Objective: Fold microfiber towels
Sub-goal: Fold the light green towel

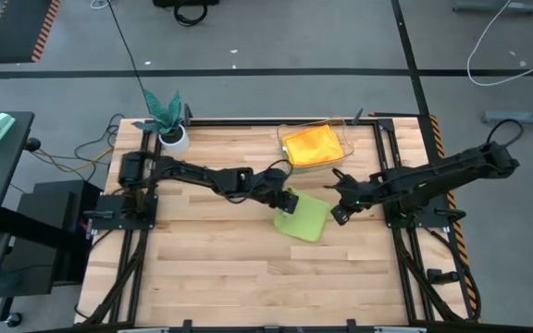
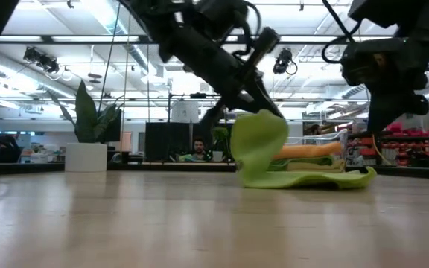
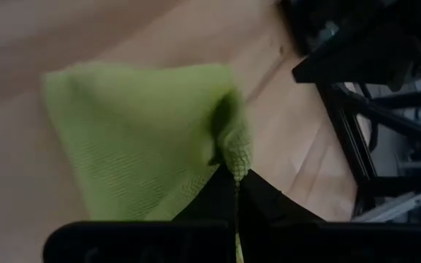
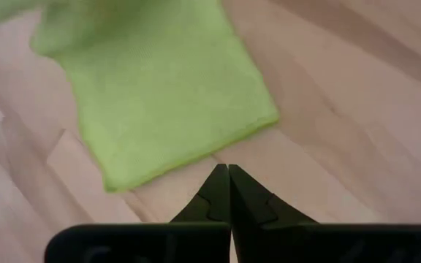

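Right now the left hand [image 1: 290, 201] is closed on one edge of a lime green towel [image 1: 305, 218], lifting that edge while the rest lies on the wooden worktop [image 1: 211, 268]. Just beside the towel, the right hand [image 1: 339, 215] hovers with fingers pressed together, holding nothing. Behind them, a yellow-orange towel [image 1: 311, 146] sits in a clear bin [image 1: 348, 139].

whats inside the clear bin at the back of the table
The clear bin holds folded towels: an orange towel on top, with a yellow edge showing along one side. Green layers show beneath the orange one.
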Robot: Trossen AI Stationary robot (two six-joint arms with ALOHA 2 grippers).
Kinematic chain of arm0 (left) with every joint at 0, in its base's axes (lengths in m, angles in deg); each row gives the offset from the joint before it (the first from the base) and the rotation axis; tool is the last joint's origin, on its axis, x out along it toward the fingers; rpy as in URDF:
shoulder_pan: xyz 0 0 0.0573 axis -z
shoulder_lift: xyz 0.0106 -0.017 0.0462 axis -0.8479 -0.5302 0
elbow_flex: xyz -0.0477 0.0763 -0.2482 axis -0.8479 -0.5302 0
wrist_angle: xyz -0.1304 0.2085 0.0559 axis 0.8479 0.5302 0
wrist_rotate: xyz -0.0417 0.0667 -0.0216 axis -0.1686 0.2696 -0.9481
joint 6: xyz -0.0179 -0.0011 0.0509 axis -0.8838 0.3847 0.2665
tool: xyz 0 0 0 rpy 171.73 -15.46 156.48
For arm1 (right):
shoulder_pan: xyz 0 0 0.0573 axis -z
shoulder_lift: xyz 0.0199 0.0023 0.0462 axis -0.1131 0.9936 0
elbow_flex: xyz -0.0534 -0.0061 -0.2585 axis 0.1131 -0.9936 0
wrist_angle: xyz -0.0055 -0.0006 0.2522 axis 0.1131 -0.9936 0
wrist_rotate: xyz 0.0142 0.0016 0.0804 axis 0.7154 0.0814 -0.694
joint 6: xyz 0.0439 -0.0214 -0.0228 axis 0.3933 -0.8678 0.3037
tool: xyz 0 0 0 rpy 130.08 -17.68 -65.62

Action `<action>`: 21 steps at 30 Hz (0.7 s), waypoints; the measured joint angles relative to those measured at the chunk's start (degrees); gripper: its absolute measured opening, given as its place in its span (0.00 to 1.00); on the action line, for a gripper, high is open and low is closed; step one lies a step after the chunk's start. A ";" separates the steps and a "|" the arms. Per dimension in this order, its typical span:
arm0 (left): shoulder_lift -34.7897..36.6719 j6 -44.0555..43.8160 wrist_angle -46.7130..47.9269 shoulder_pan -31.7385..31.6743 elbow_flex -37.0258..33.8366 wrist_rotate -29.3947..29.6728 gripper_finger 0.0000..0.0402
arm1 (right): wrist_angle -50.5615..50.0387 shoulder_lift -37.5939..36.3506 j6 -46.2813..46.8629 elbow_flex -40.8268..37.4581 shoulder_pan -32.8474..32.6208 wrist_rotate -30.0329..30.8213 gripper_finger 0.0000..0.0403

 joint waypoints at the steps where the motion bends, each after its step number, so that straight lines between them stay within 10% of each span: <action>1: -1.18 0.57 0.39 0.00 1.28 -1.09 0.01 | 0.52 0.22 -0.13 0.00 -0.53 0.01 0.00; 21: -16.81 7.20 15.85 1.54 26.80 -10.18 0.01 | -3.62 1.66 5.99 -0.40 -6.65 1.84 0.00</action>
